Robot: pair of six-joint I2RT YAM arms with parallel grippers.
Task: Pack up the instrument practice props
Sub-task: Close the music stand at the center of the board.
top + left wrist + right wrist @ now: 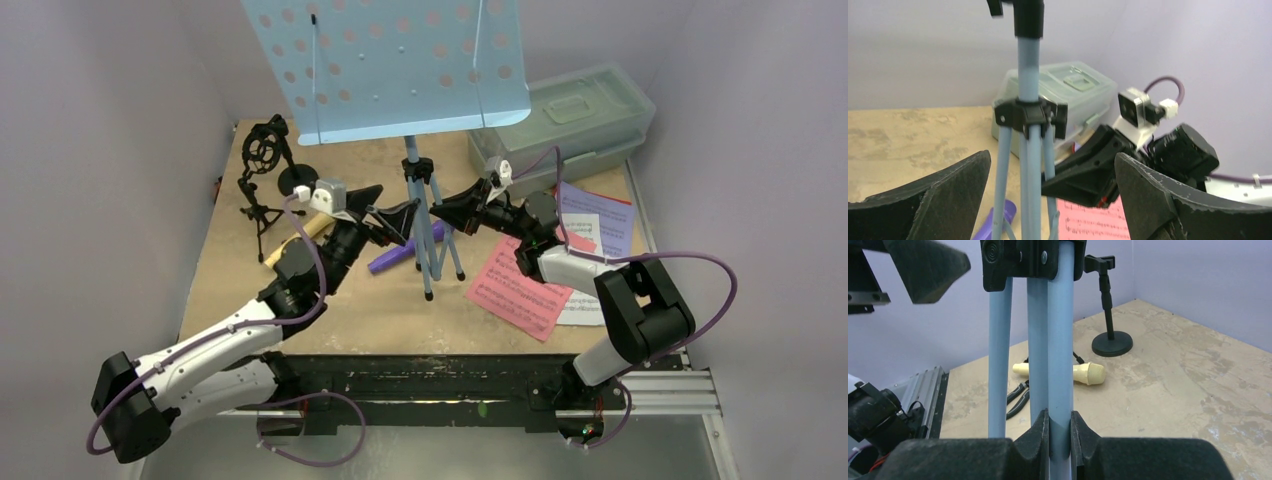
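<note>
Right gripper (1060,432), nearest the lens in its own wrist view, was clamped on one pale-blue tube of the rack (390,60), low down, below the black collar (1020,262) where the tubes meet. Whether that tube was a leg or the centre post could not be told. Rack stood upright near the middle of the table (340,310), long axis vertical, perforated tray at the top. Left gripper (400,218) sat just left of the tubes, jaws wide apart. In its wrist view the tubes showed in the gap between the fingers; no contact could be made out. The two grippers faced each other across the tubes with the left one higher, left one on the left, right one on the right. Judgement: the tubes lay straight ahead of the left gripper and crossed its jaw gap upright, so a short advance and a close would take them across their width. Both arms were about equally near, but only the left was free. Box (570,110) lay at the far right behind the rack, lid on. Purple mic (390,258) lay on the table just left of the rack's feet, below the left gripper, so a low approach might nudge it.
</note>
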